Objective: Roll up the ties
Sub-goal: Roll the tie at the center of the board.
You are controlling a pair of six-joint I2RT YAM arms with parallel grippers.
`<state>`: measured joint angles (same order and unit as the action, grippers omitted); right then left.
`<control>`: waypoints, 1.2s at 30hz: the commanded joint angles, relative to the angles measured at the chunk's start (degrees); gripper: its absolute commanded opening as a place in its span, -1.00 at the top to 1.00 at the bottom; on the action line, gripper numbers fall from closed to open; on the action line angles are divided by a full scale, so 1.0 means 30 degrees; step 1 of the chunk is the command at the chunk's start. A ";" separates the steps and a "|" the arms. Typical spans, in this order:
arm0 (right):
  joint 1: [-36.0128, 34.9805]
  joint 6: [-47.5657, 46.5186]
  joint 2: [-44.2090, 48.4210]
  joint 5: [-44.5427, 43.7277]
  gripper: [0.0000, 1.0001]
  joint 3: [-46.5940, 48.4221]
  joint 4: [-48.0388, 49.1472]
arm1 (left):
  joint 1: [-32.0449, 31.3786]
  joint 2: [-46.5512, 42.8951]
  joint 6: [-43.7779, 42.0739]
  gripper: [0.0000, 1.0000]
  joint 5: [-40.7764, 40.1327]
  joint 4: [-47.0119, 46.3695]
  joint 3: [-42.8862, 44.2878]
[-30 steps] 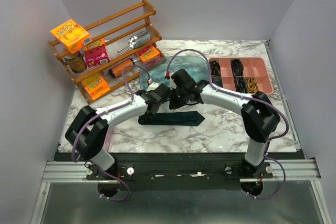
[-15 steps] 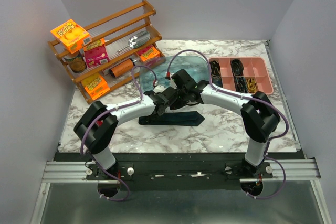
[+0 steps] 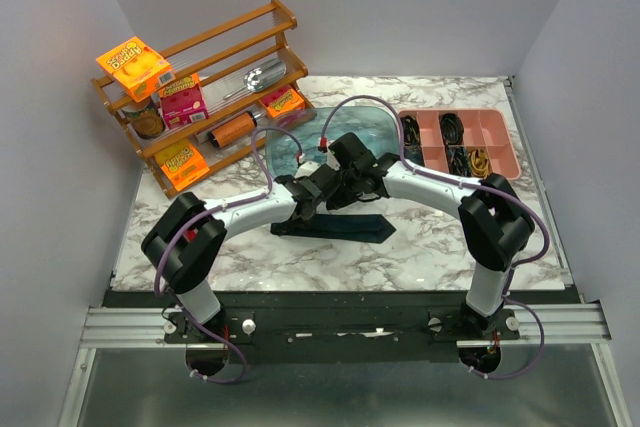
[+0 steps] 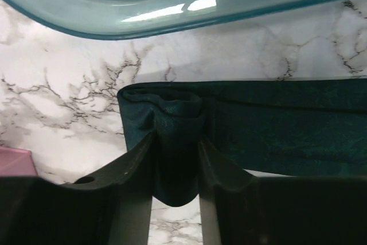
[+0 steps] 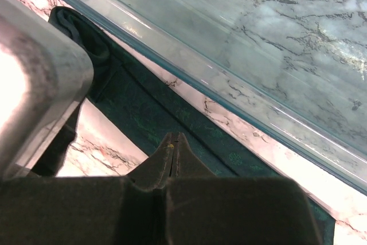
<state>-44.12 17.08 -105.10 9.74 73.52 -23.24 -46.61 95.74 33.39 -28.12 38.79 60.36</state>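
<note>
Overhead rear overview; both wrist views close on tie (image 4: 275, 124), tub (image 5: 229, 55) edge

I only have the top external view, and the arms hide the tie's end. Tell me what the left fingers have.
Observer: In the left wrist view, the left fingers are opening around a bunched fold at the end of the dark teal fabric necktie.
Operator: Now report the right side.
Observer: The right wrist view shows the right fingers shut, tips together over the necktie's flat strip, which runs beside the translucent blue plastic tub.
</note>
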 commanded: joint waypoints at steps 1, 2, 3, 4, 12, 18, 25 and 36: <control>-0.0001 -0.0069 -0.0181 0.0153 0.99 -0.0218 0.0218 | -0.0166 -0.0010 -0.0055 0.01 0.1521 -0.1385 -0.0490; -0.0001 -0.0069 -0.0182 0.0211 0.99 -0.0218 0.0190 | -0.0166 -0.0155 -0.0055 -0.03 0.1724 -0.1501 -0.0548; -0.0001 -0.0069 -0.0182 0.0211 0.99 -0.0218 0.0190 | -0.0195 -0.0244 0.0003 -0.07 0.1784 -0.1590 -0.0607; -0.0001 -0.0098 -0.0211 0.0240 0.99 -0.0218 0.0190 | -0.0196 -0.0361 -0.0025 -0.15 0.1872 -0.1706 -0.0666; -0.0001 -0.0040 -0.0328 0.0650 0.99 -0.0160 0.0219 | -0.0166 -0.2001 0.0501 -0.34 0.2985 -0.3142 -0.1573; -0.0001 -0.0244 -0.0182 0.1468 0.99 -0.0072 0.0365 | 0.0242 -0.3992 0.0736 -0.43 0.3132 -0.3816 -0.2394; -0.0147 -0.0245 -0.0006 0.2729 0.99 0.0366 0.0717 | 0.2375 -0.7390 0.0824 -0.62 0.5150 -0.5339 -0.4121; -0.1903 0.0136 -0.1467 0.3960 0.99 0.2591 0.0834 | 0.8939 -1.1317 0.2141 -0.72 1.3469 -0.9497 -0.9012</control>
<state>-47.75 16.99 -106.50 18.85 77.76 -21.78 -25.34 65.12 36.91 -0.95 17.50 37.56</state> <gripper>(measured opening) 0.007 0.853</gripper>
